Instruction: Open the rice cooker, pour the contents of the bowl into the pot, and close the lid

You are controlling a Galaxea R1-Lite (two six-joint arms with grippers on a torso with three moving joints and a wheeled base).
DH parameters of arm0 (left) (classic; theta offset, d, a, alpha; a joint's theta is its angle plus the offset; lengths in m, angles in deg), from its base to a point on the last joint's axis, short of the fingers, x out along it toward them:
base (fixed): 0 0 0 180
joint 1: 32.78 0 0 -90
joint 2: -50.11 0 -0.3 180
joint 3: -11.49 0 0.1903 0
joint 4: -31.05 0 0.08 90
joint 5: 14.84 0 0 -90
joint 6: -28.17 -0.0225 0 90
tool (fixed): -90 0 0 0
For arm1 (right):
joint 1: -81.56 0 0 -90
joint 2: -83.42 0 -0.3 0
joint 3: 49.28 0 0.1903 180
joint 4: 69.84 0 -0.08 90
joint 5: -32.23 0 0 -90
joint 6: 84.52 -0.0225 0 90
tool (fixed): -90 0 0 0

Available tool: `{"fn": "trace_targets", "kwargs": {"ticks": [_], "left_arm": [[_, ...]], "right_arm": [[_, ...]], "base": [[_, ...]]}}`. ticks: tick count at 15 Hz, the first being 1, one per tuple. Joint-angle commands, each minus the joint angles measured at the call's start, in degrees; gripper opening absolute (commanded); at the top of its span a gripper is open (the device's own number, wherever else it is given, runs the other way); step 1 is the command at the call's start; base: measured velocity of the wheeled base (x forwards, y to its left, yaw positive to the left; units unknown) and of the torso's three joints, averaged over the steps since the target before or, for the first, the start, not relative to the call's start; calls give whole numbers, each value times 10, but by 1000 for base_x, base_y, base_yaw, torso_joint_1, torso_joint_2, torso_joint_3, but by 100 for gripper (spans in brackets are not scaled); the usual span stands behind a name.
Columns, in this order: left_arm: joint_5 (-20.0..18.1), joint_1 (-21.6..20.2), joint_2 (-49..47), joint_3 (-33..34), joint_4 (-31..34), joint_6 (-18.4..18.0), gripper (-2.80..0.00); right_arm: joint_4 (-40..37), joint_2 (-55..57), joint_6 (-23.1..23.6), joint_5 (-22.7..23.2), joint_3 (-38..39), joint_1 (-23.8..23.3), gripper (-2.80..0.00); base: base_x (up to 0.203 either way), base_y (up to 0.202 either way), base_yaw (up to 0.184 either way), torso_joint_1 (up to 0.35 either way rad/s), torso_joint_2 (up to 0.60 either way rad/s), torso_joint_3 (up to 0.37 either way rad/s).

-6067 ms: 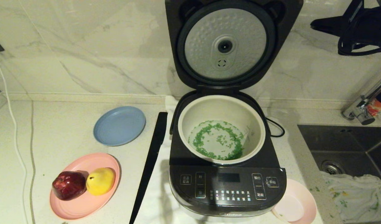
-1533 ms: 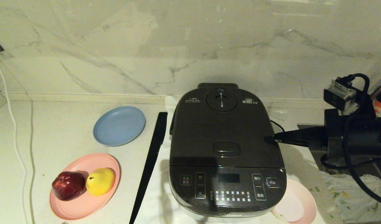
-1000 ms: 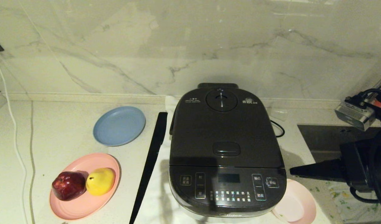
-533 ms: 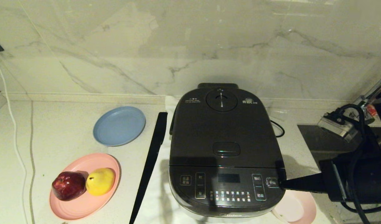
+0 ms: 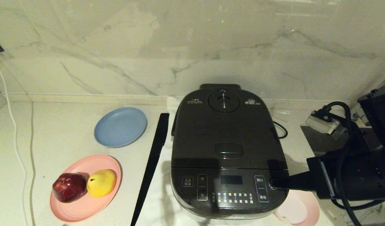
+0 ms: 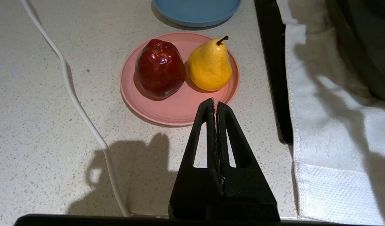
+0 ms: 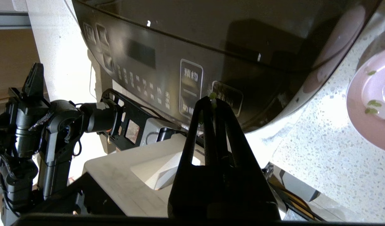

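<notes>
The dark rice cooker (image 5: 228,150) stands mid-counter with its lid (image 5: 227,128) down. The pot and the contents inside are hidden. My right gripper (image 5: 272,183) is shut, and its tips rest at the rightmost button of the front panel (image 7: 225,97). In the right wrist view a small green bit clings to the right gripper (image 7: 213,102). The pale pink bowl (image 5: 300,210) sits on the counter at the cooker's front right corner, partly under my arm. It holds only a few green bits (image 7: 371,103). My left gripper (image 6: 215,103) hangs shut and empty over the counter near the fruit plate.
Left of the cooker are a blue plate (image 5: 121,126), a pink plate (image 5: 85,204) with an apple and a pear, and a long black strip (image 5: 151,163). A white towel (image 6: 330,125) lies under the cooker. A white cable (image 5: 10,125) runs at far left. The sink (image 5: 318,138) is right.
The lid, open six seconds ago, is down. My right gripper left the lid's right edge, dropped beside the cooker, then moved left onto the front panel's right button.
</notes>
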Motion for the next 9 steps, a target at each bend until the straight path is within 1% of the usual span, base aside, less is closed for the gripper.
{"fn": "trace_targets", "kwargs": {"ticks": [1, 9], "left_arm": [[0, 0, 1, 0, 1, 0, -280], [0, 0, 0, 0, 1, 0, -280]], "right_arm": [[8, 23, -3, 1, -7, 0, -280], [22, 25, -5, 2, -8, -7, -280]], "base": [[0, 0, 0, 0, 0, 0], [0, 0, 0, 0, 0, 0]]}}
